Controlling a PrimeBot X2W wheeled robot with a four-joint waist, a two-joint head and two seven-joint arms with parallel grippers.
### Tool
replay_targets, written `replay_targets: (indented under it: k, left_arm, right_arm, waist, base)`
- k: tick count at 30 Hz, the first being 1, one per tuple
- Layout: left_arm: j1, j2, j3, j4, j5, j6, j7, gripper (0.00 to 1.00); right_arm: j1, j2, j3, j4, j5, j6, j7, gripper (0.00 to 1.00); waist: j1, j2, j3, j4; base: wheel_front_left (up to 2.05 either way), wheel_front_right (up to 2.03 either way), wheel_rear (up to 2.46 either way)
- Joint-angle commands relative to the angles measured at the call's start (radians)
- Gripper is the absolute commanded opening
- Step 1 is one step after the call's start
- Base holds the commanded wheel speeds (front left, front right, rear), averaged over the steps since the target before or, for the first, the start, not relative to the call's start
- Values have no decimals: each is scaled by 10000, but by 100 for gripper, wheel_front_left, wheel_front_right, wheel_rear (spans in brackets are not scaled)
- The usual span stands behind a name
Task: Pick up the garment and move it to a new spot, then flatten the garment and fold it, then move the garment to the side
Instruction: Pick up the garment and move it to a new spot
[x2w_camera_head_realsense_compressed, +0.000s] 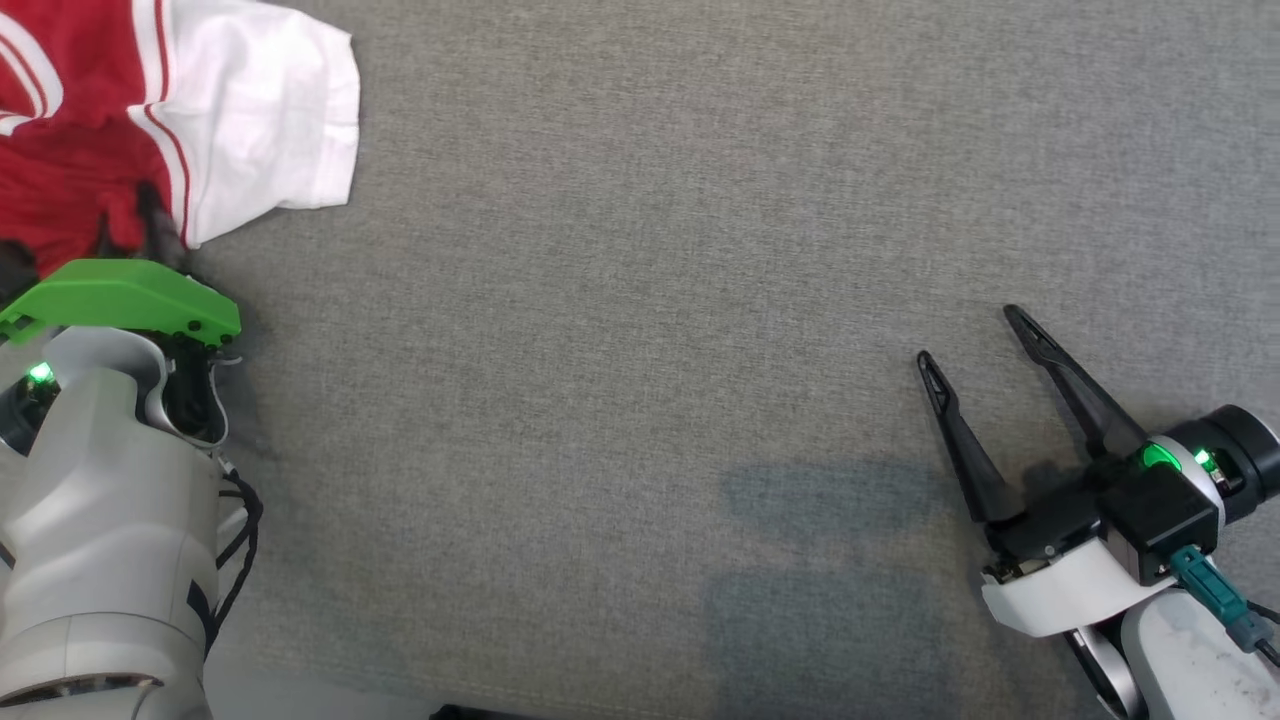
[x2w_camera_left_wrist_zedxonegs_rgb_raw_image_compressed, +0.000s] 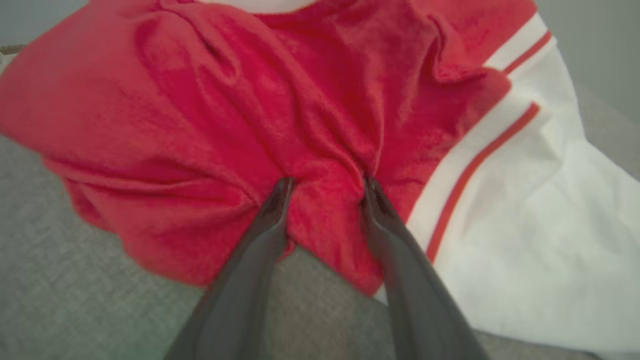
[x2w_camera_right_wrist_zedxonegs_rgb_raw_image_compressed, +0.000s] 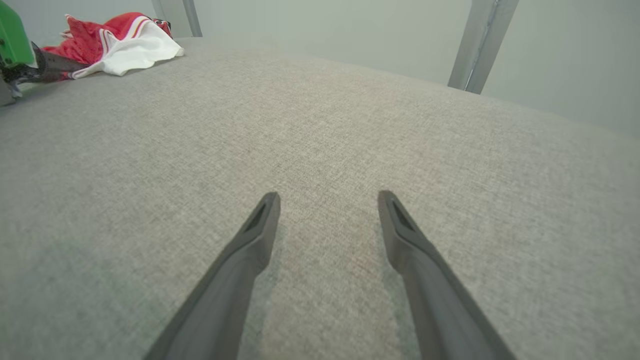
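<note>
Red-and-white garment (x2w_camera_head_realsense_compressed: 250, 130) bunched at the far left of the grey woven worktop (x2w_camera_head_realsense_compressed: 640, 300), red part crumpled, white part with thin red stripes spread toward the middle. Left pincer (x2w_camera_left_wrist_zedxonegs_rgb_raw_image_compressed: 326, 187) down on the near red edge, ahead of a green wrist cover (x2w_camera_head_realsense_compressed: 120, 300): fingers parted, tips sunk into the cloth, a ridge of red fabric bunched between them, not squeezed together. Right pincer (x2w_camera_head_realsense_compressed: 968, 335) wide open at the near right, well apart from the garment, nothing between its fingers, low over bare worktop, tips aimed toward the far left. Soft shadow on the worktop just left of it.
</note>
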Motion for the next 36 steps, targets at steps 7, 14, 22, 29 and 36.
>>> replay_targets:
  k: [7, 14, 22, 29, 36]
  left_arm:
    - [592, -329, -1217, -2098, 459, -92, 86, 0]
    - [2209, -739, -3152, -6307, 590, -85, 84, 0]
    - [4225, -799, -5167, -11173, 95, -5, 1843, 0]
    - [5575, -877, -6502, -13802, -877, 392, 4044, 0]
    - [5242, -297, -5855, -11835, -1033, 945, 4600, 0]
  right_arm:
    - [159, 509, 48, 324, 160, -14, -27, 100]
    - [571, 1409, 118, 924, 348, -14, -27, 100]
    - [1003, 2055, 96, 1230, 477, -14, -27, 100]
    - [1050, 2373, -66, 1278, 552, -14, -27, 100]
    - [909, 2542, -52, 1336, 692, -14, -27, 100]
  waist:
    - [-1, 31, -909, -335]
    - [-1, 31, -2450, -590]
    - [-1, 31, -3595, -1545]
    - [-1, 31, -3711, -2828]
    - [-1, 31, -3506, -3775]
  base:
    - [0, 0, 0]
    - [0, 0, 0]
    - [0, 0, 0]
    - [0, 0, 0]
    - [0, 0, 0]
